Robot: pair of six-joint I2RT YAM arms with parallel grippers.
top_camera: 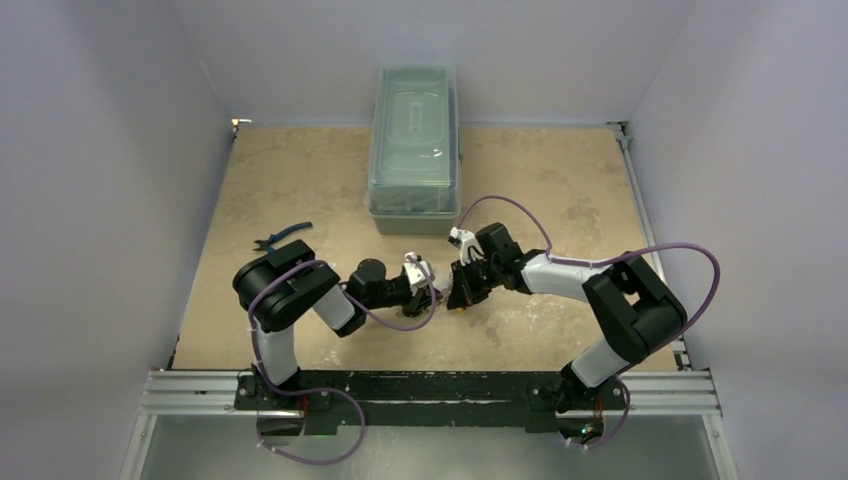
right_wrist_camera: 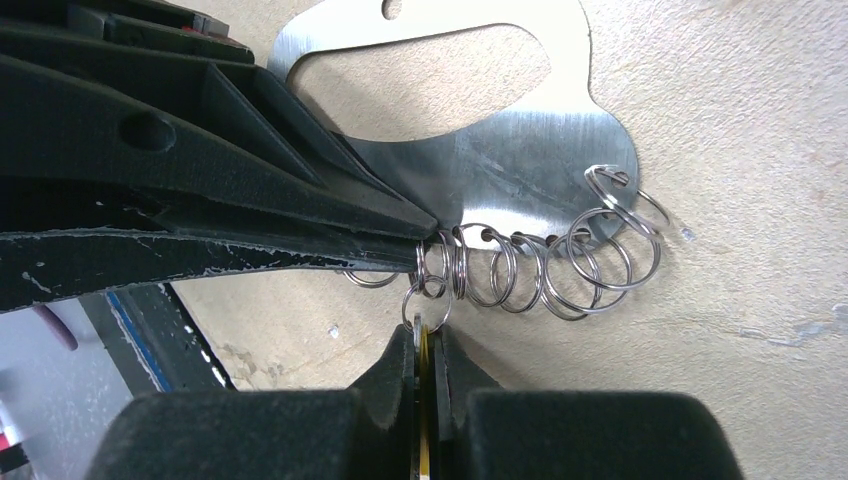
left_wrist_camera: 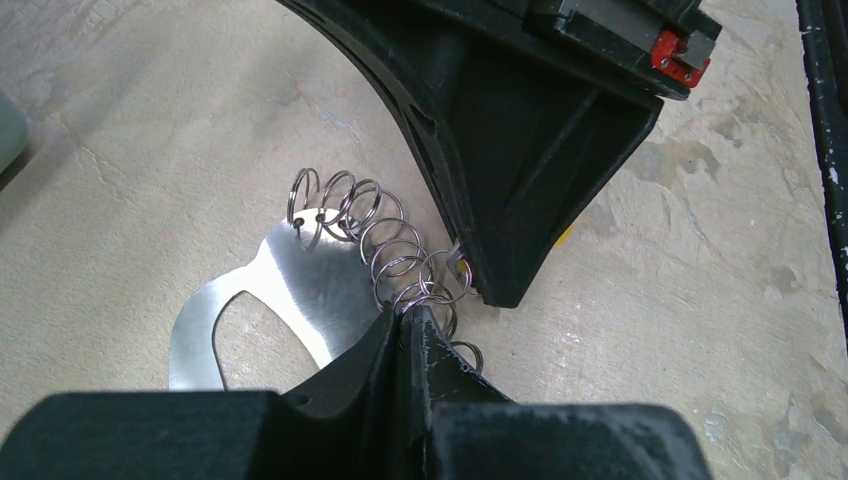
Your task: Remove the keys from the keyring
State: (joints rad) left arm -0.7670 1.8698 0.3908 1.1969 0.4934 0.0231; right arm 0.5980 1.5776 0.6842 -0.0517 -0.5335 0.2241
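The keyring (right_wrist_camera: 520,150) is a flat silvery plate with a large oval cutout, lying on the table. Several small wire rings (right_wrist_camera: 560,265) hang in a row along its edge. My left gripper (left_wrist_camera: 410,318) is shut, pinching the small rings (left_wrist_camera: 425,290) at the plate (left_wrist_camera: 300,285) edge. In the right wrist view its fingers (right_wrist_camera: 300,200) reach in from the left. My right gripper (right_wrist_camera: 427,335) is shut on a thin key with a yellow head (right_wrist_camera: 424,345), which hangs from one small ring. The two grippers meet tip to tip (top_camera: 445,288). No other keys show.
A translucent lidded plastic box (top_camera: 415,140) stands at the back centre of the table. Blue-handled pliers (top_camera: 283,236) lie behind the left arm. White walls close in the table on three sides.
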